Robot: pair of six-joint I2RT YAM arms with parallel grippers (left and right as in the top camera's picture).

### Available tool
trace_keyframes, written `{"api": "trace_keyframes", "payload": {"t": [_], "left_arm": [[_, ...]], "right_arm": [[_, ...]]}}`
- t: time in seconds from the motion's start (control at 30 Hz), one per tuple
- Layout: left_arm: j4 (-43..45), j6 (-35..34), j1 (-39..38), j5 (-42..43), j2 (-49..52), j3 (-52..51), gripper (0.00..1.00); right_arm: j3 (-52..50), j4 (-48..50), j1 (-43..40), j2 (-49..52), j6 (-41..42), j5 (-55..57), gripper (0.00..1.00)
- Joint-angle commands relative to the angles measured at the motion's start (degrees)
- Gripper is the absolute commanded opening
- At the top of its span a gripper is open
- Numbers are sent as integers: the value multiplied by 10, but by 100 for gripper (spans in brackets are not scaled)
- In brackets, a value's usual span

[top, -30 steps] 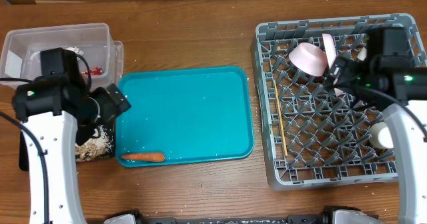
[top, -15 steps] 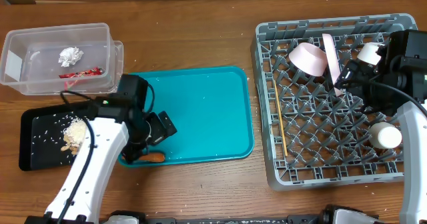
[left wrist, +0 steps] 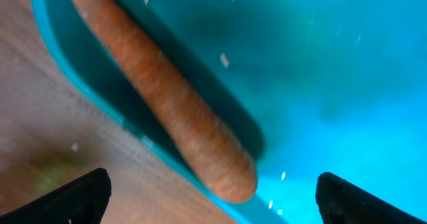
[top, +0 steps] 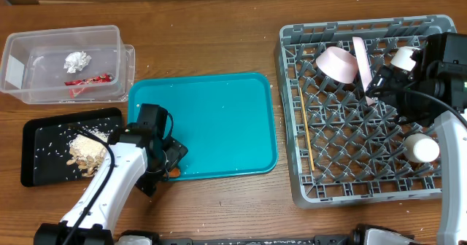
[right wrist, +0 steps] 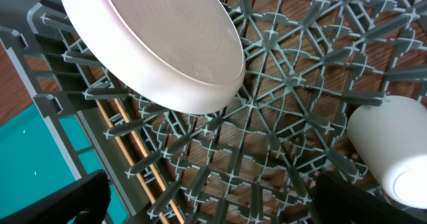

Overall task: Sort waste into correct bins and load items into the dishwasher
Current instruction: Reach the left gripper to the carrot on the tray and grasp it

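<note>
Jaws of the left gripper stand fully apart and hold nothing. The small orange carrot lies flat between and just ahead of the two fingertips, with no visible contact. It rests inside the teal serving tray, against the rim at the tray's front-left corner, with a few white rice grains scattered near it.

Just left of that tray sits the shallow black tray, holding beige nuts and more rice. Behind it, the clear tub contains the crumpled paper ball and the red wrapper.

Jaws of the right gripper are likewise wide apart and empty, above the grey dish rack. In the rack, a pinkish bowl lies on its side, the white plate stands on edge beside it, and the chopsticks lie along the left side.
</note>
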Motion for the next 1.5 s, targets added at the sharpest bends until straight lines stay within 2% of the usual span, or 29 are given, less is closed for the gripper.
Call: {"api": "trace_keyframes", "payload": {"t": [0.0, 0.13, 0.6, 1.1, 1.2, 1.27, 1.47], "left_arm": [[23, -20, 0, -38, -7, -13, 100], [45, -20, 0, -63, -7, -16, 100], [57, -20, 0, -63, -7, -39, 100], [127, -7, 0, -65, -7, -71, 100], [125, -1, 0, -55, -8, -70, 99], [115, 35, 0, -27, -8, -66, 98], [41, 40, 0, -23, -8, -33, 100]], "right_arm": [[8, -1, -1, -1, -2, -1, 100], [8, -3, -1, -1, -2, -1, 100], [8, -10, -1, -1, -2, 1, 100], [8, -19, -1, -1, -4, 12, 100], [8, -19, -1, -1, -4, 13, 100], [8, -19, -1, -1, -4, 18, 100], [8, -19, -1, -1, -4, 27, 100]]}}
